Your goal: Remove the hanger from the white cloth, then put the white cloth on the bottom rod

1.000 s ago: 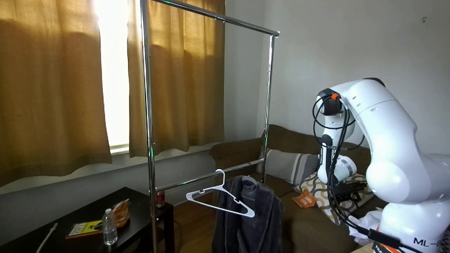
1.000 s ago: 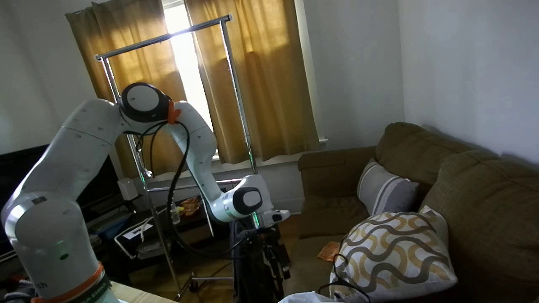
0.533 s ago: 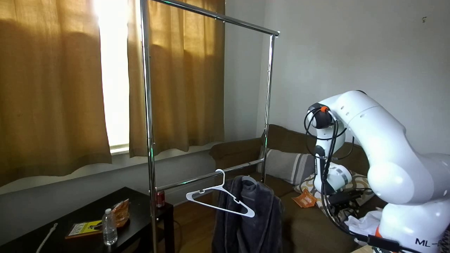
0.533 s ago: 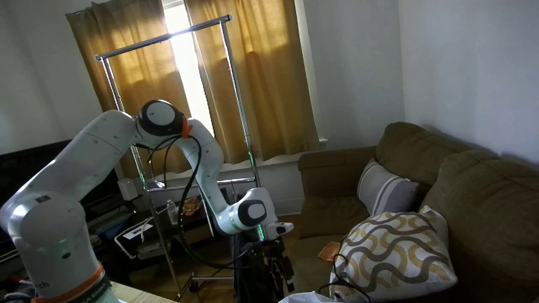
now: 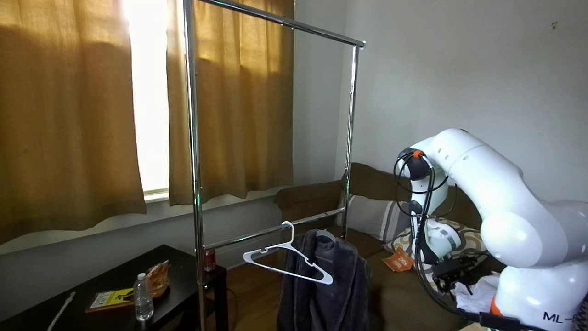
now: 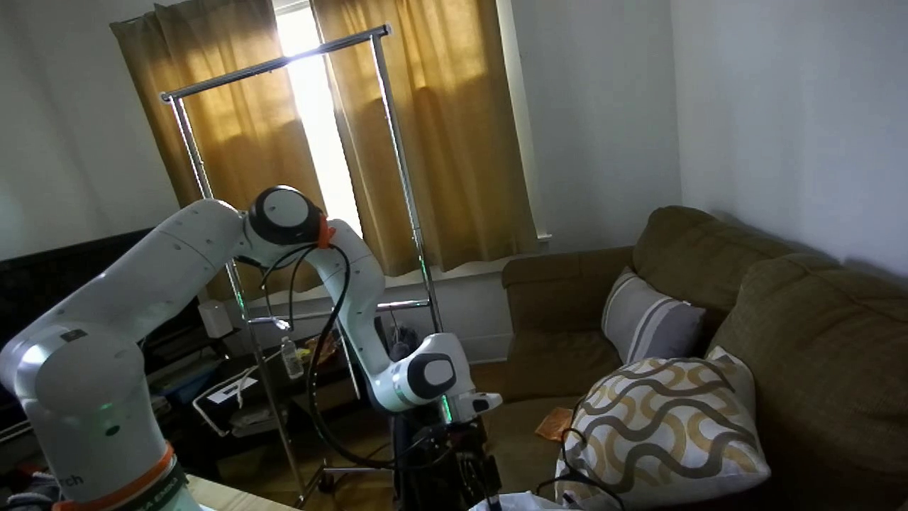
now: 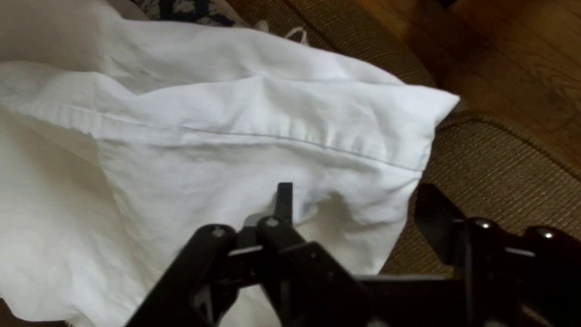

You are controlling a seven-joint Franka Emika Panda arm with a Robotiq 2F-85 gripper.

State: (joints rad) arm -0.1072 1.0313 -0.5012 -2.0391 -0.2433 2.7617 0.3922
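Note:
The white cloth (image 7: 181, 181) fills much of the wrist view, lying rumpled on the brown sofa. It also shows in both exterior views, beside the robot base (image 5: 477, 294) and at the bottom edge (image 6: 521, 502). A thin black hanger (image 6: 594, 482) sticks up beside the cloth against the patterned pillow; in the wrist view no hanger shows. My gripper (image 7: 356, 195) is open, its fingers apart over the cloth's edge, one over the cloth and one over the sofa. No cloth is visibly pinched. The bottom rod (image 5: 250, 236) crosses the metal rack low down.
A white hanger (image 5: 288, 245) and a dark grey robe (image 5: 321, 289) hang at the bottom rod. A patterned pillow (image 6: 660, 426) and an orange packet (image 5: 398, 260) lie on the sofa. A black table (image 5: 170, 262) with a bottle (image 5: 143, 299) stands beyond the rack.
The arm has moved down, bringing my gripper lower, near the white cloth. The rack, robe, white hanger and pillows have not moved.

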